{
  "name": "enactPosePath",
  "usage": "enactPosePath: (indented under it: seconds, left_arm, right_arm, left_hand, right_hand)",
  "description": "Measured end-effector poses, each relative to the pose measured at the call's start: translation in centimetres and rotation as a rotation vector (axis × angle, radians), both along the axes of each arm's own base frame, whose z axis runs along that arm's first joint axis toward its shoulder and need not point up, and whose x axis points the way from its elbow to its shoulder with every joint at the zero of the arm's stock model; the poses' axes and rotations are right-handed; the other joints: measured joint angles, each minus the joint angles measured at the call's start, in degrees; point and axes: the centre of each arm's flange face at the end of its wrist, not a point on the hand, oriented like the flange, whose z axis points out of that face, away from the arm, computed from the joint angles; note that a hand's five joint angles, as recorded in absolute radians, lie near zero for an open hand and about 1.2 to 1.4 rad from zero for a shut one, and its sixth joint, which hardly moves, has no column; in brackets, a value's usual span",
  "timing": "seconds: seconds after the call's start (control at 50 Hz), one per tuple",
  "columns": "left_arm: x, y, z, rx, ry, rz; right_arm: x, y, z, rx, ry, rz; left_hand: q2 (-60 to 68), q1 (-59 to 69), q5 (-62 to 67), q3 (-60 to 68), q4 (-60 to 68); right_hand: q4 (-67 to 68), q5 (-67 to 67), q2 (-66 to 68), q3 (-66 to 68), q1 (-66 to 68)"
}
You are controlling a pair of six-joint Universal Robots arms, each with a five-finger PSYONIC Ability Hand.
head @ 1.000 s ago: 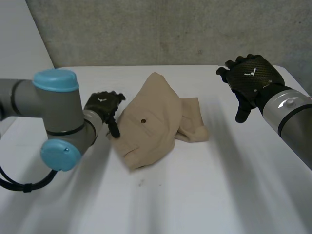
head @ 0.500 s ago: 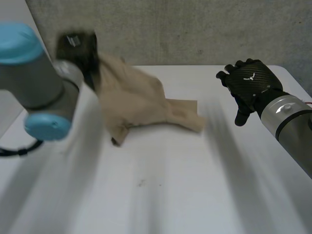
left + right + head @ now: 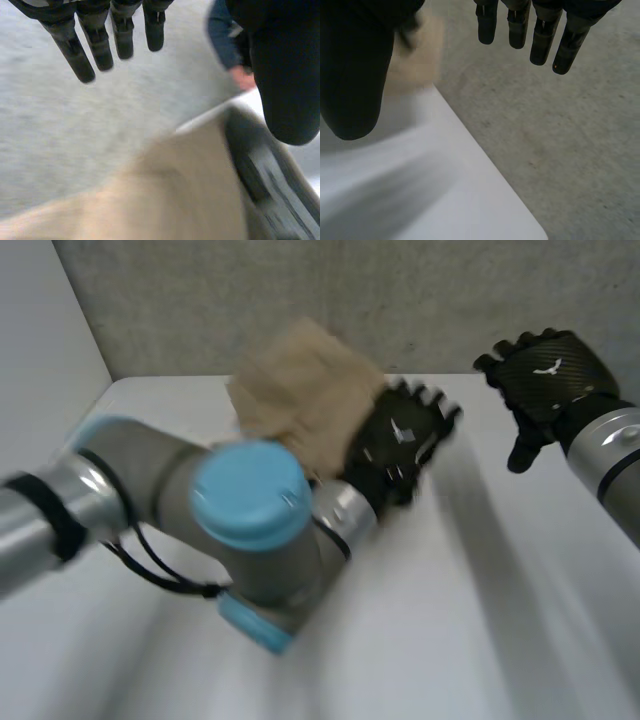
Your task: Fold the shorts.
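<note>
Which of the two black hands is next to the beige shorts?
The left hand: the shorts are right against it. The right hand is apart from them, off to the side, with nothing in its straight fingers.

Table (image 3: 480, 620): white and smooth; in the head view its far edge runs along the foot of the back wall, and the right wrist view shows one rounded corner.
Back wall (image 3: 300, 290): grey, rough and mottled like concrete, standing directly behind the table.
Side wall (image 3: 50, 350): plain pale grey, at the head view's left, meeting the back wall in a straight upright corner.
Grey surface (image 3: 560, 140): speckled, lying past the table's rounded corner in the right wrist view — floor or wall, cannot tell.
Person's forearm (image 3: 222, 40): in a dark-blue sleeve, blurred, against grey.
Person's hand (image 3: 243, 78): at the sleeve's end, near the table's pale edge — too blurred to read its fingers.
</note>
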Motion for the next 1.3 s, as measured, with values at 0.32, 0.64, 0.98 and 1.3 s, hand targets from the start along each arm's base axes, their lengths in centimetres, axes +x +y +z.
enactPosePath:
  seconds: [0.32, 0.64, 0.98, 1.3]
  left_arm:
    - [3.7, -1.5, 6.9, -0.119, 0.071, 0.085]
    - [15.5, -11.1, 5.3, 0.160, 0.051, 0.462]
    - [20.6, -12.3, 0.6, 0.360, -0.064, 0.604]
    - [19.5, -8.4, -4.1, 0.353, -0.244, 0.385]
  right_arm:
    - [-0.7, -0.4, 0.5, -0.009, -0.011, -0.026]
    - [4.1, 5.7, -1.6, 0.200, -0.091, 0.170]
    - [10.0, 7.4, -8.1, 0.439, -0.187, 0.281]
    - [9.6, 6.6, -9.5, 0.454, -0.167, 0.245]
  left_hand:
    - [-3.80, -1.57, -3.43, -3.63, -3.91]
    - [-2.80, -0.68, -2.63, -3.40, -3.34]
    - [-2.93, -0.74, -2.84, -3.50, -3.44]
    - [-2.84, -0.67, -2.71, -3.41, -3.37]
  right_hand:
    - [0.00, 0.00, 0.00, 0.00, 0.00]
    - [0.00, 0.00, 0.00, 0.00, 0.00]
    - [0.00, 0.00, 0.00, 0.00, 0.00]
    - [0.00, 0.00, 0.00, 0.00, 0.00]
